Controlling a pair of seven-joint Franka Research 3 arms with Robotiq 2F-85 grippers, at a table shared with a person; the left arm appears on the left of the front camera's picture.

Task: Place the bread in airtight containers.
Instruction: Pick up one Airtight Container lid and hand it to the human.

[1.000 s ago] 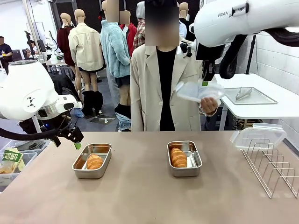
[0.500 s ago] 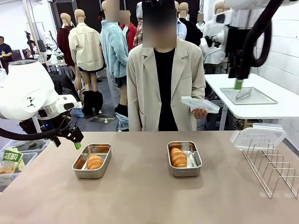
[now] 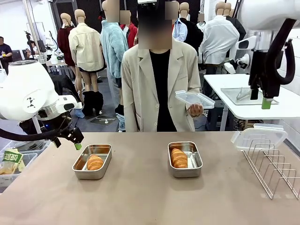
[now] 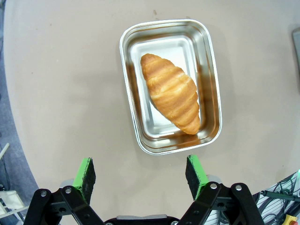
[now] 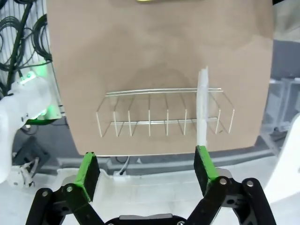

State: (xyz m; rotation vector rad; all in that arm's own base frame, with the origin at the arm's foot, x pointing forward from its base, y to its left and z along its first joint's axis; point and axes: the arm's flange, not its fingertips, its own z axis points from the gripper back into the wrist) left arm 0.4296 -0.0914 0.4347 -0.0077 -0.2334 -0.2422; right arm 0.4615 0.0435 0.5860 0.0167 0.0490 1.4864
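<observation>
A wire rack is stood on the brown table — behind it, tongs are laid in a flat metal tray.

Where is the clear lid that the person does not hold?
In the front view, the clear lid rests on the far end of the wire rack, on the robot's right.

tan table — steel tin left, second tin mid-table, wire rack at right edge
</observation>
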